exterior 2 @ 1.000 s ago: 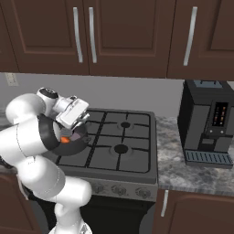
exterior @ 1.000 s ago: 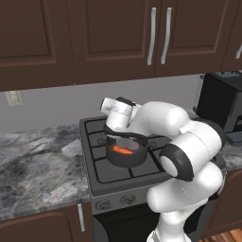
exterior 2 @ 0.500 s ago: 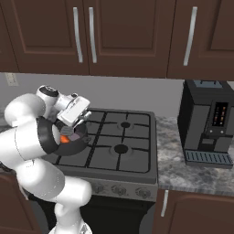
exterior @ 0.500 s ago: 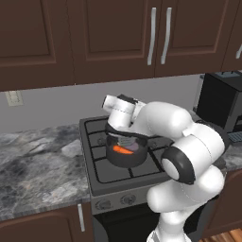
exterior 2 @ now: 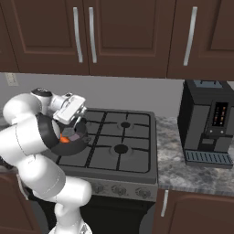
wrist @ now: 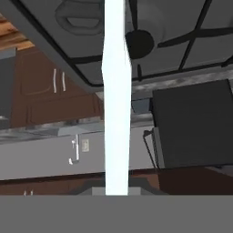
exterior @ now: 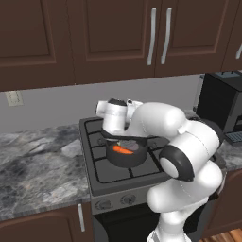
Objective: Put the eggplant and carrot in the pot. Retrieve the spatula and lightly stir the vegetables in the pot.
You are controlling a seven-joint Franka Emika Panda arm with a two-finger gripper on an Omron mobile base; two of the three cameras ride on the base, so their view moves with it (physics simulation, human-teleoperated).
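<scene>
The dark grey pot (exterior: 126, 158) (exterior 2: 75, 144) sits on the stove's front left burner. The orange carrot (exterior: 122, 150) (exterior 2: 65, 140) lies inside it. Beside the carrot is a dull dark shape that looks like the eggplant (exterior: 128, 144), partly hidden by the hand. My gripper (exterior: 121, 136) (exterior 2: 73, 129) is tipped sideways over the pot, just above its rim. It is shut on the spatula (wrist: 116, 91), which shows in the hand view as a long pale strip running up the middle. The spatula's lower end in the pot is hidden.
The black gas stove (exterior: 97, 176) (exterior 2: 123, 146) has bare burners to the right of the pot. A black coffee machine (exterior: 222, 104) (exterior 2: 208, 123) (wrist: 191, 123) stands on the right counter. Grey stone counter (exterior: 38, 160) extends left. Dark wood cabinets hang overhead.
The hand has shifted slightly over the pot while keeping its hold on the spatula. The pot and carrot stay where they were.
</scene>
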